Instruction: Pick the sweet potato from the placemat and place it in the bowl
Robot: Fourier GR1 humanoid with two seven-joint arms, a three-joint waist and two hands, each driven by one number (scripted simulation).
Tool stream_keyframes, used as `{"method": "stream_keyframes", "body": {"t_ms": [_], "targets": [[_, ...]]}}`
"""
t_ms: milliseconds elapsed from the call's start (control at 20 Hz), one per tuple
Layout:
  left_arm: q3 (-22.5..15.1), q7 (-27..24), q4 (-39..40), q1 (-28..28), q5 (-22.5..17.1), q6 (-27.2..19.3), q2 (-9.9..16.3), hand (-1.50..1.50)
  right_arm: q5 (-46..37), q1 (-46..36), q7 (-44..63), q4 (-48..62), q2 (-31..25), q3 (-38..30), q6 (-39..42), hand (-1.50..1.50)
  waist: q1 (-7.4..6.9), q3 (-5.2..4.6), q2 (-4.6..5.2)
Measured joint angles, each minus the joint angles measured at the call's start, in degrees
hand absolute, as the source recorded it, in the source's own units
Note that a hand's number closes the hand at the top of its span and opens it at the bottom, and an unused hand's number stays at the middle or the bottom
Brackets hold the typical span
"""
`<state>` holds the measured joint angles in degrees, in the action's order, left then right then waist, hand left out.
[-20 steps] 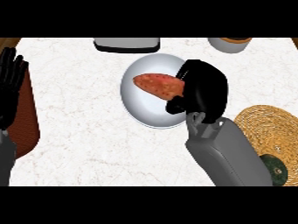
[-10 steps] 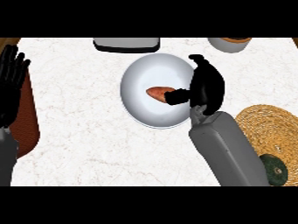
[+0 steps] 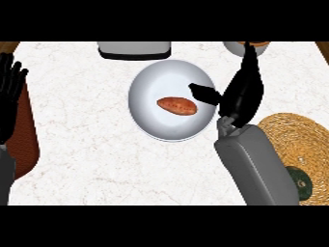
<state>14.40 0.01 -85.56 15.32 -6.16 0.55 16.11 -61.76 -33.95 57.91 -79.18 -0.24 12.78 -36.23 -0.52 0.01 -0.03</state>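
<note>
One sweet potato (image 3: 177, 106) inside bowl (image 3: 153, 82); right hand (image 3: 241, 94) beside.

White marbled counter (image 3: 89, 144). Grey-and-black appliance (image 3: 134, 49) at the far edge, centre. Round container (image 3: 239, 48) at the far edge, right, partly hidden. Dark green object (image 3: 301, 180) near the lower right.

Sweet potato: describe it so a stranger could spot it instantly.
Start at the white marble counter and find the big white bowl near its middle. The sweet potato lies inside it, just left of the open right hand. It is the only small orange-brown oval lump there.
</note>
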Motion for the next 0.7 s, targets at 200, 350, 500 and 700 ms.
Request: {"method": "stream_keyframes", "body": {"t_ms": [200,350,500,700], "targets": [[0.59,-0.25,-0.21,-1.09,-0.03,-0.18,0.11,0.00,-3.35,6.19,0.13,-7.44,0.07,-2.31,-2.20,-1.50,1.13,-0.03,-0.30],[0.70,-0.38,-0.41,-1.47,0.13,-0.56,-0.11,0.00,-3.69,13.39,0.11,-16.02,-0.02,-2.64,-3.15,-1.50,1.82,-0.01,-0.44],[1.12,0.26,-0.22,-0.91,-0.20,-0.44,0.40,0.00,-2.69,22.21,-0.80,-25.51,-0.56,-2.06,-3.97,-1.50,2.08,0.00,-0.44],[1.39,0.11,-0.78,-1.72,-0.65,0.08,0.53,0.00,2.69,34.60,-4.66,-36.58,-3.66,-1.38,-6.18,-1.50,1.87,0.02,-0.34]]}}
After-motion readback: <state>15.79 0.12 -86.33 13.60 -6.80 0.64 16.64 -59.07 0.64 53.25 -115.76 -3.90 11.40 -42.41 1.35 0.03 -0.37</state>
